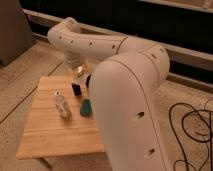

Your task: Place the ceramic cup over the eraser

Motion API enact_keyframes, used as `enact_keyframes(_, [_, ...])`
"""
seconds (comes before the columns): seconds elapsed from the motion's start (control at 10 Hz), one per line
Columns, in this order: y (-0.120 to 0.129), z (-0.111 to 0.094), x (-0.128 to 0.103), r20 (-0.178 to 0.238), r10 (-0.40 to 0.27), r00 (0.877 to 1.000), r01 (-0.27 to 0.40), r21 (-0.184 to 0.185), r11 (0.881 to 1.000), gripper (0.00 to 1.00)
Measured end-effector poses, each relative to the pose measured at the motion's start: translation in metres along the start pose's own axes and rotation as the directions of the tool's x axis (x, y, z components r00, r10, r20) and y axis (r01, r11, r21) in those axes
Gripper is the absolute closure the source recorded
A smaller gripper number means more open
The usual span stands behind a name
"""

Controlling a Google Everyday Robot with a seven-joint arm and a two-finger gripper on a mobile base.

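Gripper (77, 83) was shut, well above the back of the table (45, 135). Black cup (76, 90) sat right at its tip - couldn't tell if gripped. Bottle (62, 105) and teal object (86, 107) lay just in front.

Table (60, 137): we list the near half and left strip as open wood. Obstacles at mid-table: clear bottle (62, 105); teal item (85, 107) near its right, a narrow lane between; black cup (76, 89) behind them, directly under the gripper (78, 76), fingers closed. The arm (132, 100) covers the right edge.
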Motion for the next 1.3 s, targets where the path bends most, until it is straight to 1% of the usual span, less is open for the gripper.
enact_keyframes(0.3, [0.001,0.008,-0.004,0.007,-0.011,1.0,0.011,-0.017,1.0,1.0])
enact_keyframes(0.7, [0.006,0.018,-0.019,0.009,-0.047,0.999,0.048,-0.037,0.998,1.0])
enact_keyframes(1.3, [0.011,0.035,-0.025,-0.023,-0.075,0.997,0.073,-0.066,0.995,1.0])
